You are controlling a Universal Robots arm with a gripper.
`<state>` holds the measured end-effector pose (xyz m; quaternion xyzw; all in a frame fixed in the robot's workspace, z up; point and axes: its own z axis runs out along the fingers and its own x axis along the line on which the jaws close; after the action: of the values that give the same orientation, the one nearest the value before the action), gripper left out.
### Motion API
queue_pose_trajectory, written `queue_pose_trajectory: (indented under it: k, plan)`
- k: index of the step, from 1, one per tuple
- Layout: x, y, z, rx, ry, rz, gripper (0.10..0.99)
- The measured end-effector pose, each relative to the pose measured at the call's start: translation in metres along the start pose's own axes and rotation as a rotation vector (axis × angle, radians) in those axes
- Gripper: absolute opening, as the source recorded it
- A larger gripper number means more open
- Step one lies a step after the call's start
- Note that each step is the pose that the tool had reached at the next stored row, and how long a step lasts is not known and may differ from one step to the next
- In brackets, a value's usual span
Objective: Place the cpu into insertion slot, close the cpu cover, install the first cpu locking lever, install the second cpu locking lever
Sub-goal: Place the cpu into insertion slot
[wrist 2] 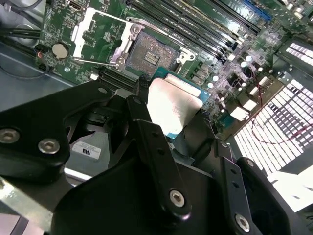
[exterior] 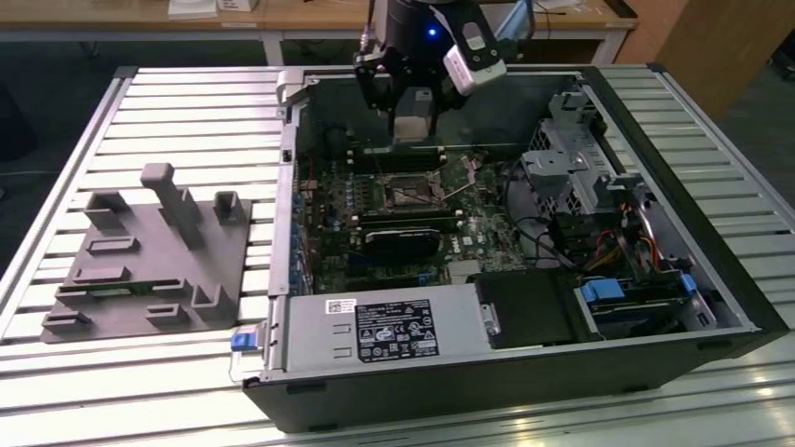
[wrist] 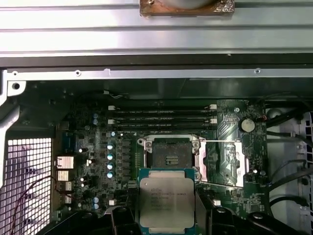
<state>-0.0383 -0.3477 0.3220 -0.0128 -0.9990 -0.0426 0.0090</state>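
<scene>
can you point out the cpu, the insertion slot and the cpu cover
cpu [wrist: 166, 203], first wrist view, on its silvery metal top
insertion slot [wrist: 172, 155], first wrist view, on its dark centre
cpu cover [wrist 2: 83, 27], second wrist view, on a side bar of the open silvery frame

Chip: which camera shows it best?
First wrist view: the chip faces the camera, metal top clear, near the open socket. The second wrist view shows it tilted, partly behind the gripper. In the exterior view the gripper blocks it.
</scene>
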Motion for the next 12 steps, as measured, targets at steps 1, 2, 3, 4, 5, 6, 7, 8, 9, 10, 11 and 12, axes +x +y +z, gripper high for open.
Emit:
queue_pose_trajectory:
  k: [1, 2, 3, 4, 5, 6, 7, 8, 9, 10, 11, 12]
  plan:
    - [0.0, -0.0001, 0.0018, 0.0, 0.0, 0.0, 0.537]
    - [-0.0001, -0.0003, 0.0036, 0.0, 0.0, 0.0, 0.537]
    - [-0.0001, -0.0004, 0.0054, 0.0, 0.0, 0.0, 0.537]
    - [-0.0001, -0.0005, 0.0072, 0.0, 0.0, 0.0, 0.537]
    - [-0.0002, -0.0006, 0.009, 0.0, 0.0, 0.0, 0.537]
    - [-0.0003, -0.0007, 0.0108, 0.001, 0.0, 0.0, 0.537]
    - [-0.0004, -0.0008, 0.0127, 0.001, 0.0001, 0.0, 0.537]
    - [-0.0005, -0.0009, 0.0145, 0.001, 0.0, 0.0, 0.537]
    - [-0.0006, -0.001, 0.0163, 0.001, 0.0, 0.0, 0.537]
    - [-0.0008, -0.001, 0.0181, 0.002, 0.0, 0.0, 0.537]
    - [-0.001, -0.001, 0.0199, 0.001, -0.0001, 0.0, 0.537]
    - [-0.0012, -0.0009, 0.0216, 0.001, 0.0, 0.0, 0.537]
